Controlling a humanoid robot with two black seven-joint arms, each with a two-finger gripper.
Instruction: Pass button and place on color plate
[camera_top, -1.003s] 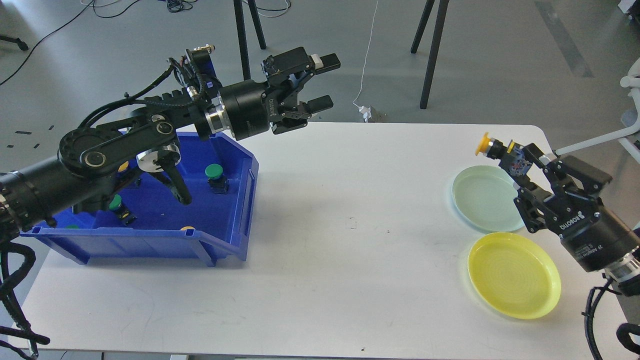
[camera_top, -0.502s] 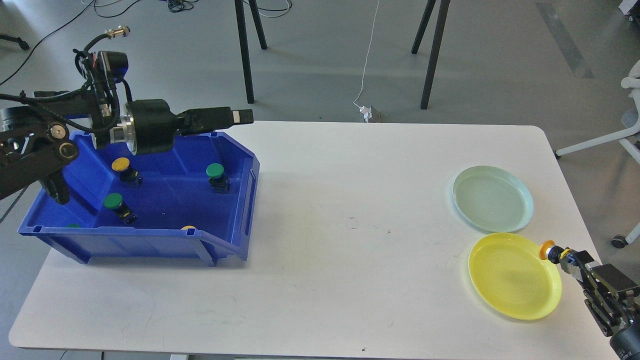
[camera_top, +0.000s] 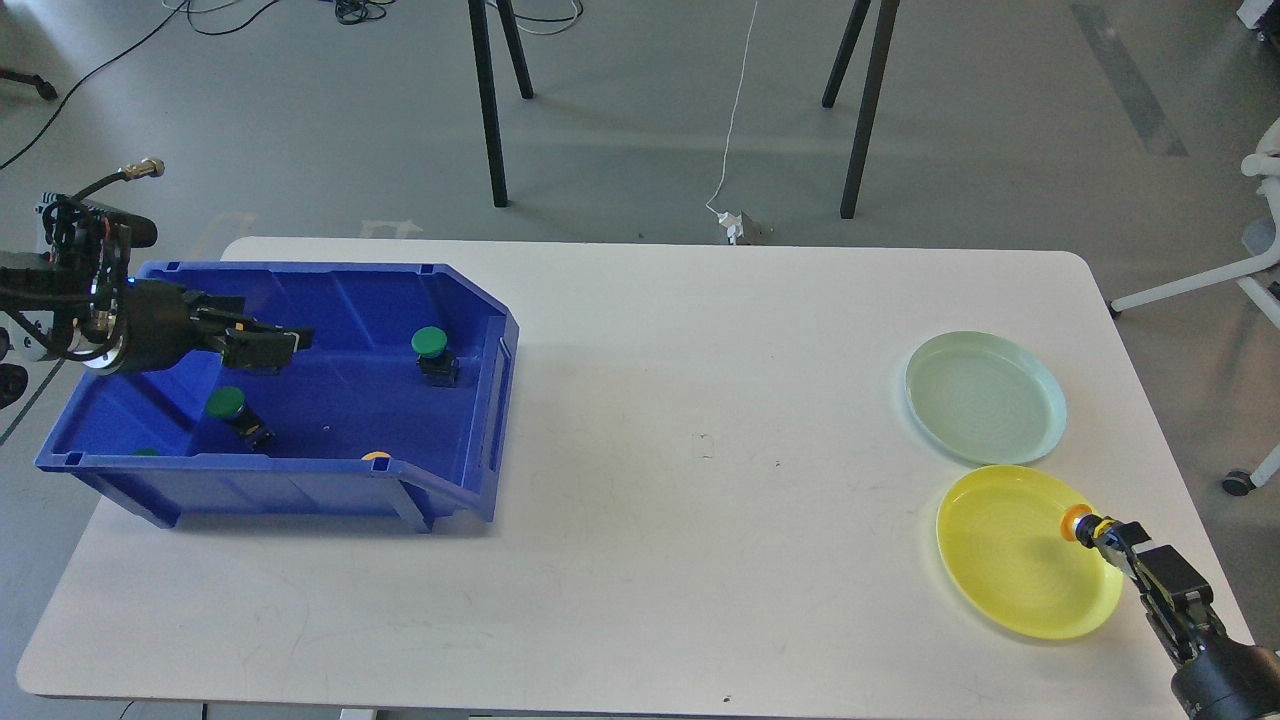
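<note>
My right gripper (camera_top: 1112, 541) comes in from the bottom right and is shut on a yellow-capped button (camera_top: 1078, 523). It holds the button at the right rim of the yellow plate (camera_top: 1000, 565). A pale green plate (camera_top: 985, 397) lies just behind the yellow one. My left gripper (camera_top: 268, 346) reaches into the blue bin (camera_top: 300, 490) at its back left, fingers pointing right. They look dark and I cannot tell them apart. Two green buttons (camera_top: 430, 343) (camera_top: 226, 403) lie in the bin.
A yellow cap (camera_top: 376, 456) and a green cap (camera_top: 145, 452) peek over the bin's front wall. The bin stands at the table's left end, the plates at its right end. Chair and stand legs are on the floor beyond the table.
My left arm has drawn back to the left and dropped into the bin, covering the spot where a yellow button lay. My right gripper has carried its button down and towards me, over the yellow plate's rim.
</note>
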